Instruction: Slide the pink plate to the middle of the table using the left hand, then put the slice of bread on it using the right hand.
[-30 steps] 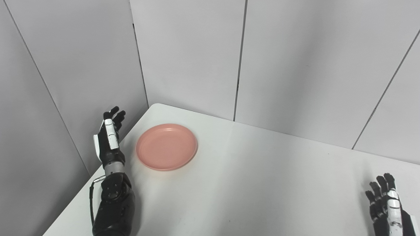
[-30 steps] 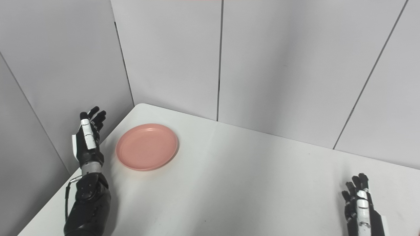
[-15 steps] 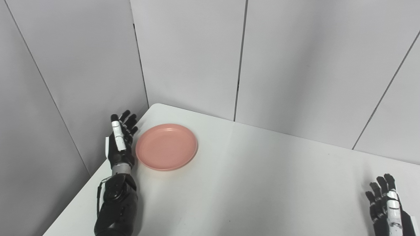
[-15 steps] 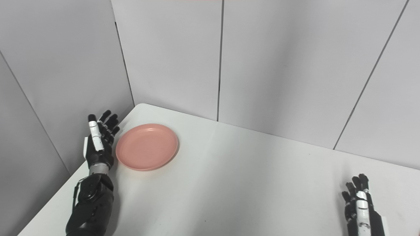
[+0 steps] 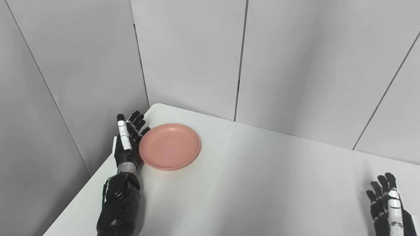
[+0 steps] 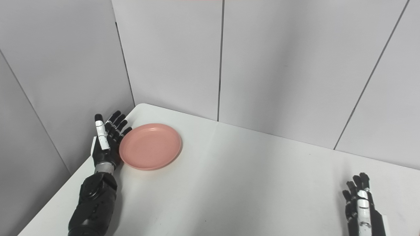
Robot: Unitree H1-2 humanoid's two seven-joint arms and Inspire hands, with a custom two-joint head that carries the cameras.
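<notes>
Now you are looking at a white table (image 5: 262, 183) that is standing in a corner of grey wall panels (image 5: 295, 65), with dark seams between the panels. Your left hand (image 5: 126, 141) is resting on its edge at the table's left side, with the fingers (image 5: 137, 122) straight and a little spread, and it is holding nothing. Its palm side is touching the left rim of the plate (image 5: 170, 146). The pink plate is lying flat near the far left corner of the table, well apart from the middle. Your right hand (image 5: 387, 205) is waiting at the near right edge of the table, fingers pointing up and apart, also empty. You are seeing no bread in either view.
</notes>
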